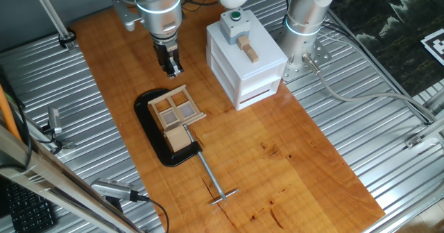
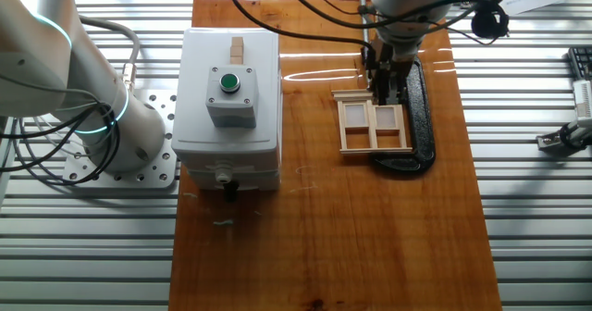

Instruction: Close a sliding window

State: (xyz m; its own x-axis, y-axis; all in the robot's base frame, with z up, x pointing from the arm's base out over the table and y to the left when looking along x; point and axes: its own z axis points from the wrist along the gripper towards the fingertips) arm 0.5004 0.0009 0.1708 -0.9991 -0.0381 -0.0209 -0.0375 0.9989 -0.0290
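Note:
The sliding window (image 1: 176, 109) is a small light-wood frame with a four-pane sash. It lies on the black frame of a C-clamp at the middle left of the wooden table. In the other fixed view the window (image 2: 373, 123) lies partly on the clamp. My gripper (image 1: 173, 69) hangs high over the window, without touching it. In the other fixed view the gripper (image 2: 385, 87) overlaps the window's top edge. Its fingers are close together and hold nothing.
A white box (image 1: 244, 63) with a green button (image 1: 235, 14) and a small wooden piece (image 1: 248, 48) on top stands to the right of the window. A wooden block (image 1: 179, 138) and a clamp screw (image 1: 212, 180) sit in front of it. A second arm's base (image 2: 102, 130) is beside the box.

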